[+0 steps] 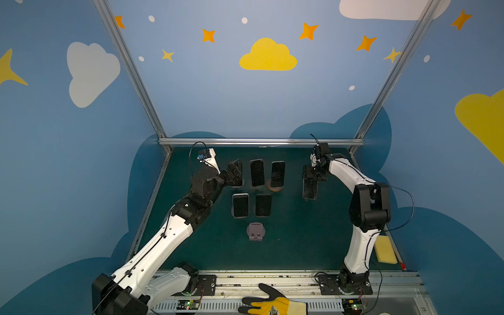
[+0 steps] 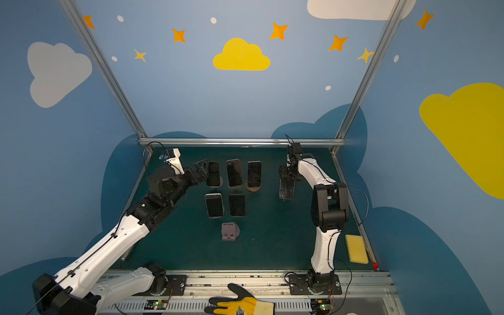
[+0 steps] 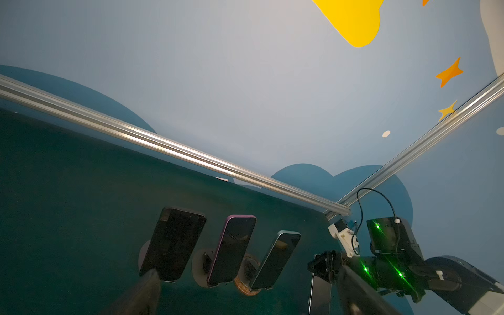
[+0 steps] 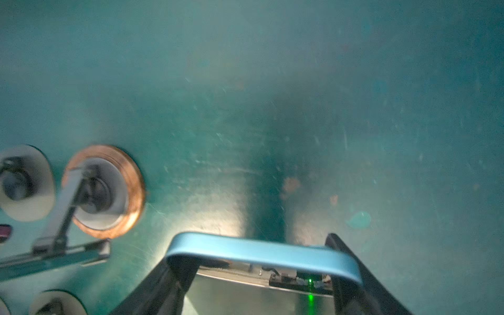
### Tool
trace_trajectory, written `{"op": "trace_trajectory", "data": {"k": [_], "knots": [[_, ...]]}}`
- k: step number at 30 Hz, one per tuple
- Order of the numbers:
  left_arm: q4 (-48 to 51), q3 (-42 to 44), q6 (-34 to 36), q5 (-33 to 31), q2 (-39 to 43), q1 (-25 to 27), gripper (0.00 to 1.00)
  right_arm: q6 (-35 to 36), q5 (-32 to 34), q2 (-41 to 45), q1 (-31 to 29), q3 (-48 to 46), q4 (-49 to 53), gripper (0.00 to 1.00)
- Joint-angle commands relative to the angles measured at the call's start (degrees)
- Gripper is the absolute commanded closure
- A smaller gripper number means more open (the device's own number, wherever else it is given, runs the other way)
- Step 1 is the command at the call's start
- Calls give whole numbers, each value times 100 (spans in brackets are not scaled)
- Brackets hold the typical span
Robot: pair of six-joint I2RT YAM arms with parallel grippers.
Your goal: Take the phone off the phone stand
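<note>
A phone [image 1: 310, 191] with a light blue rim [image 4: 245, 249] hangs right of the stands, clear of all of them. My right gripper [image 1: 313, 174] [image 4: 259, 259] is shut on its upper end, and I cannot tell whether its lower end touches the mat. At the front middle a mauve phone stand [image 1: 255, 231] holds nothing. Several other dark phones lean on stands, three in the back row [image 3: 173, 242] [image 3: 231, 249] [image 3: 275, 259] and two in front [image 1: 240, 205] [image 1: 263, 205]. My left gripper [image 1: 234, 170] [image 3: 248, 272] stands open beside the back-left phone, with nothing between its fingers.
The back-right stand has a copper rim [image 4: 136, 191]. A yellow sponge [image 1: 385, 249] lies at the mat's right edge. A yellow and black glove [image 1: 272, 302] rests on the front rail. An aluminium bar [image 1: 259, 141] closes off the back of the green mat [image 1: 300, 231].
</note>
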State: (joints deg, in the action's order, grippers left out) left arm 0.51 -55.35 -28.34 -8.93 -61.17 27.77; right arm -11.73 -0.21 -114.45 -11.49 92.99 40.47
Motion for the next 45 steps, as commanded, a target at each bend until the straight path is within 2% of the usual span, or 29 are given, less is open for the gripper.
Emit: {"op": "trace_trajectory", "data": {"k": [1, 10, 18, 26, 33, 45], "knots": [[62, -178, -71, 137, -50, -32, 0, -57, 21, -121, 19, 141, 259, 41], [19, -142, -149, 180, -103, -61, 0, -93, 104, -755, -19, 668, 335, 42], [-24, -152, -262, 443, -246, -79, 0, -13, 248, -1141, -66, 1256, 968, 40], [-95, -107, -346, 521, -203, -157, 0, -29, 144, -1149, -99, 1241, 1071, 40], [-95, -107, -407, 611, -260, -187, 0, -14, -200, -1484, -108, 1625, 1305, 39], [-113, -116, -505, 767, -347, -245, 0, -7, -334, -2006, -152, 2274, 1544, 38]]}}
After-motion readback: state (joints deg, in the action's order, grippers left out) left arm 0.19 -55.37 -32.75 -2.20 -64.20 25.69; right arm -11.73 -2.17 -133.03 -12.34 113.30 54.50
